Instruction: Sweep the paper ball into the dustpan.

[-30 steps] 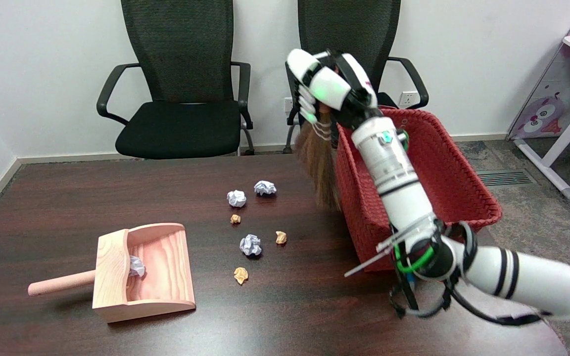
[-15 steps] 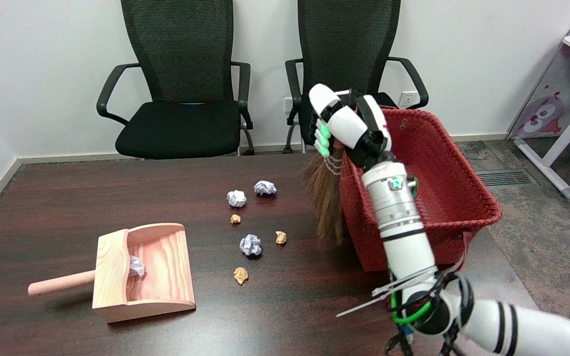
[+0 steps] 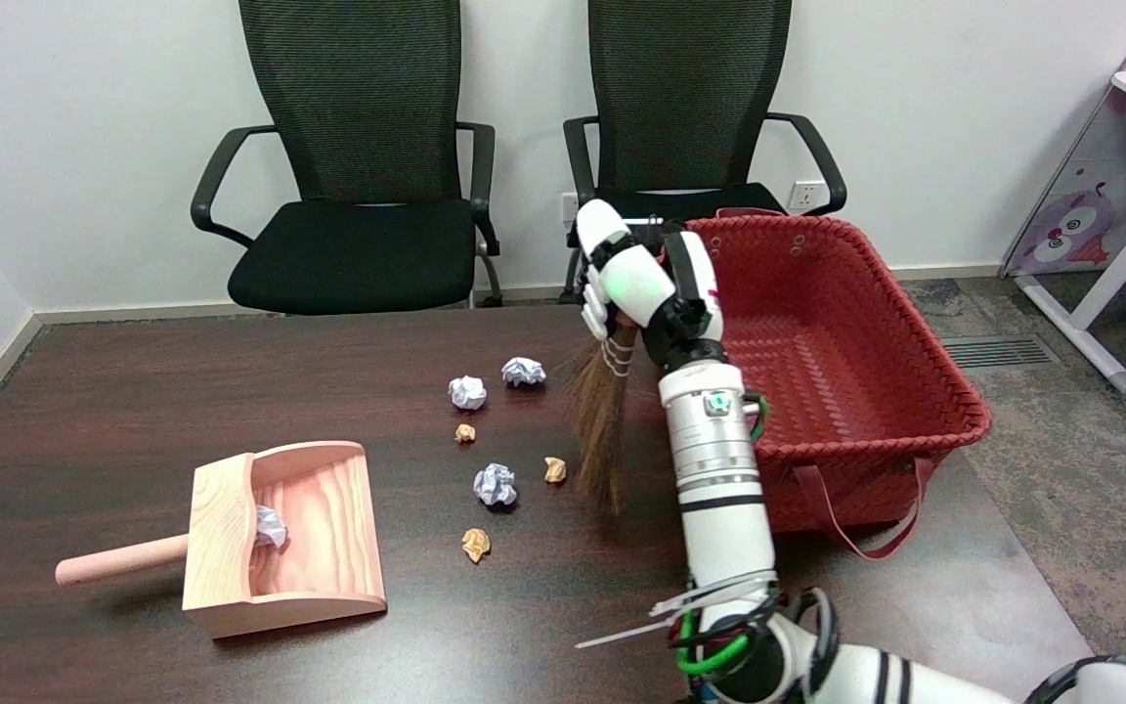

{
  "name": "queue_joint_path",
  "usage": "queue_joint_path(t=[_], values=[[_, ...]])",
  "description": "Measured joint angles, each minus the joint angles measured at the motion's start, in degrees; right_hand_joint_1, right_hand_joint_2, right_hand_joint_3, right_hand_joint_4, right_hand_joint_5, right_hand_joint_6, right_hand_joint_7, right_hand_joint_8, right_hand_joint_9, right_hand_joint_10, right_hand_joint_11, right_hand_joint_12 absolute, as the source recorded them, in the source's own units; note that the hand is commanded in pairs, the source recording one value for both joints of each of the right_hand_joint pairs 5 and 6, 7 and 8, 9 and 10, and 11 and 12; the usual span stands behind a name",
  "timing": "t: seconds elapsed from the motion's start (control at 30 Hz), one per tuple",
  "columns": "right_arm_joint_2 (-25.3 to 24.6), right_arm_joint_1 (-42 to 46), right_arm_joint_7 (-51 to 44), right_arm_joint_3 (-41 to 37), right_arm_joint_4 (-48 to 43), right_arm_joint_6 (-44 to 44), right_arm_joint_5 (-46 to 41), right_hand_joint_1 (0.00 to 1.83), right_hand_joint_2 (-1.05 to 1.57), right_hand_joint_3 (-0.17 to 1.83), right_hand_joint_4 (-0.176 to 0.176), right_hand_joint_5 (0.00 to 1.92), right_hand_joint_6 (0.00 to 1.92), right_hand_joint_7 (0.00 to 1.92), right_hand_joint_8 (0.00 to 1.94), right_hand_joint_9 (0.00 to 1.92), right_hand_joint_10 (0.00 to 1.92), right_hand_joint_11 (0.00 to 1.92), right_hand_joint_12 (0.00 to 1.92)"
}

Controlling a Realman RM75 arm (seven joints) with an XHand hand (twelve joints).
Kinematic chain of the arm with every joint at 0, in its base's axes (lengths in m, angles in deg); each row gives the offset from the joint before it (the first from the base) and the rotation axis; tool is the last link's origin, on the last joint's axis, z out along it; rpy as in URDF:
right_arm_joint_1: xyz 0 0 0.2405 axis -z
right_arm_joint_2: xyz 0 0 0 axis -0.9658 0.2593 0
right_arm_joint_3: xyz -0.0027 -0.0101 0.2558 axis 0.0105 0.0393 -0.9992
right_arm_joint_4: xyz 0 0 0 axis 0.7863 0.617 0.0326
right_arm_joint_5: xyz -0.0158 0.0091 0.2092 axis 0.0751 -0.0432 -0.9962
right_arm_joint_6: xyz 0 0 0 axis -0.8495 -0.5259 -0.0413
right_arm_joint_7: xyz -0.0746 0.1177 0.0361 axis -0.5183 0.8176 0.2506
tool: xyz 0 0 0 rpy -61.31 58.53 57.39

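My right hand (image 3: 636,284) grips the handle of a small straw broom (image 3: 599,425), whose bristles hang down to the table just right of the paper balls. Several crumpled balls lie mid-table: white ones (image 3: 467,392), (image 3: 523,371), (image 3: 496,484) and small tan ones (image 3: 554,469), (image 3: 475,544), (image 3: 465,432). The wooden dustpan (image 3: 314,538) sits at the left with its mouth facing right. One white ball (image 3: 270,527) lies inside it.
A red woven basket (image 3: 900,372) stands on the table's right side, close behind my forearm. Two black office chairs (image 3: 358,196) stand beyond the far edge. The dustpan's round handle (image 3: 118,559) points left.
My hand has come down and to the left with the broom, away from the basket's front. The bristles now reach the table beside the tan ball.
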Motion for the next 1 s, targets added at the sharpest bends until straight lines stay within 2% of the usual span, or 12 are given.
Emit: queue_joint_path(t=[0.3, 0.57, 0.6, 0.63, 1.0], values=[[-8.7, 0.3, -0.1, -5.6, -5.1, 3.1, 9.3, 0.98, 1.57, 1.61, 0.176, 1.92, 1.92, 1.92, 1.92, 1.92, 1.92, 1.92, 1.92], [-16.0, 1.9, -0.1, -13.6, -5.9, 11.7, 24.2, 0.97, 1.57, 1.66, 0.176, 1.92, 1.92, 1.92, 1.92, 1.92, 1.92, 1.92, 1.92], [-17.0, 2.2, -0.1, -14.8, -5.7, 13.0, 26.7, 0.98, 1.57, 1.67, 0.167, 1.92, 1.92, 1.92, 1.92, 1.92, 1.92, 1.92, 1.92], [-17.9, 2.5, -0.1, -16.1, -5.5, 14.3, 28.9, 1.0, 1.57, 1.68, 0.089, 1.92, 1.92, 1.92, 1.92, 1.92, 1.92, 1.92, 1.92], [-25.6, 6.3, -0.1, -27.9, 0.3, 30.2, 50.6, 1.0, 1.57, 1.71, 0.087, 1.92, 1.92, 1.92, 1.92, 1.92, 1.92, 1.92, 1.92]])
